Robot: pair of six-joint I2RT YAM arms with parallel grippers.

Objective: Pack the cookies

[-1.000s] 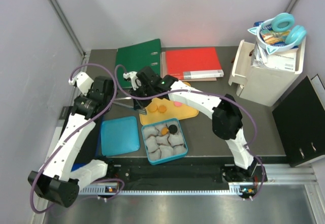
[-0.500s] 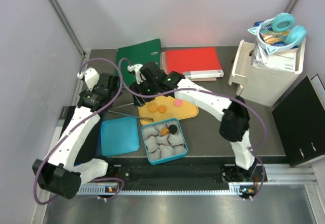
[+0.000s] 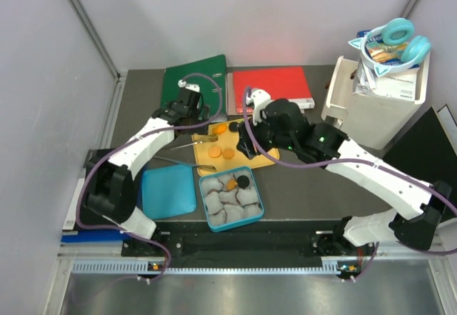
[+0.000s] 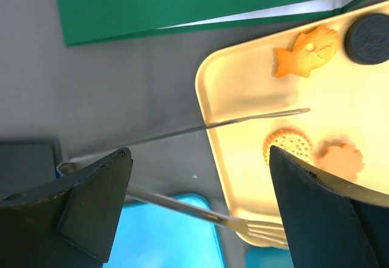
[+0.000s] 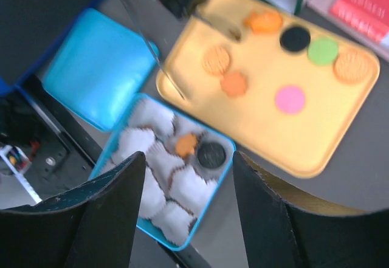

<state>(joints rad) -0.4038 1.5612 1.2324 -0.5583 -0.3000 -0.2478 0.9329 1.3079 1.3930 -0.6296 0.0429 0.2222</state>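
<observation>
Several cookies lie on a yellow tray: orange, black, green and pink ones. A blue tin lined with paper cups holds an orange cookie and a black cookie. My left gripper is open and empty at the tray's left edge; its view shows a fish-shaped orange cookie and a round orange one. My right gripper is open and empty, above the tray and the tin.
A thin metal utensil with a forked end lies across the tray's left edge. A blue lid lies left of the tin. A green binder and a red binder lie behind. A white bin stands at the right.
My right arm has moved up and a little to the right, over the tray and tin. My left arm has reached forward and right to the tray's left edge.
</observation>
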